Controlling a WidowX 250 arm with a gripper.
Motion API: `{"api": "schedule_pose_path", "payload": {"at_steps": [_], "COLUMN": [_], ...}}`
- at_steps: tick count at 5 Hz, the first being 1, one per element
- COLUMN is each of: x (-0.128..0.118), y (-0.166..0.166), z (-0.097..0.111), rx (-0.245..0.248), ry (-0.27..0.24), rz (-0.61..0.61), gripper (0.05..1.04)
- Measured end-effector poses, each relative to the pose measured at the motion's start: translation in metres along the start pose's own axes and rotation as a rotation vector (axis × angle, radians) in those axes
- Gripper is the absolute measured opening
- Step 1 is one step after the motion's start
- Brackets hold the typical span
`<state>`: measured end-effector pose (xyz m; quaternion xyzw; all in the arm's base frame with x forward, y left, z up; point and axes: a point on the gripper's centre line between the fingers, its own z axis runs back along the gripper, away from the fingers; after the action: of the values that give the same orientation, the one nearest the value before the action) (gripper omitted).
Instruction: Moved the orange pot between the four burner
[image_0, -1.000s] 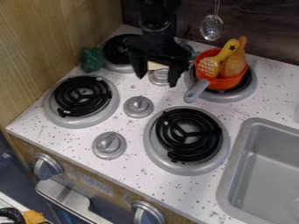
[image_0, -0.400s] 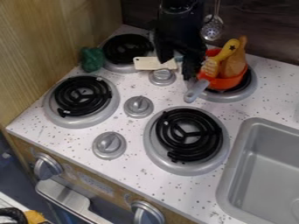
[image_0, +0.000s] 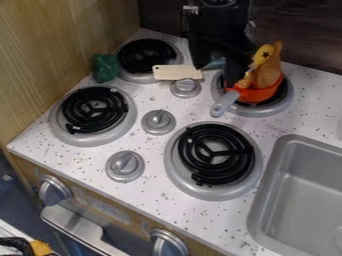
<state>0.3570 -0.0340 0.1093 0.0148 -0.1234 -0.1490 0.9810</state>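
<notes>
As seen in the camera view, where the end effector (image_0: 214, 75) hangs with its fingers spread and nothing gripped, the orange pot (image_0: 256, 96) rests on the upper-right burner (image_0: 267, 111). Its rim could be missed if one finger were blocked by the yellow utensil (image_0: 265, 51); if the grey handle (image_0: 225, 103) were knocked, the pot could be turned or tipped.

Your gripper (image_0: 215, 75) hides part of the orange pot (image_0: 262, 94); sink (image_0: 266, 187) cut off right and near; yellow item (image_0: 41, 248), near left, cropped, you can't identify it.
</notes>
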Motion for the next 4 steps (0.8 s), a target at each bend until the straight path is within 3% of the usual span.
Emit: {"api": "schedule_pose_path", "payload": {"at_steps": [1,3,4], "x": [0.007,0.015,0.015], "y": [-0.006,-0.002,-0.001], "z": [0.001,-0.037,-0.046], "rx": [0.011,0.027,0.014], "ry": [-0.021,0.032,0.044], "rz": [0.046,0.113,0.136], "gripper": [0.999,0.999,1.000]}}
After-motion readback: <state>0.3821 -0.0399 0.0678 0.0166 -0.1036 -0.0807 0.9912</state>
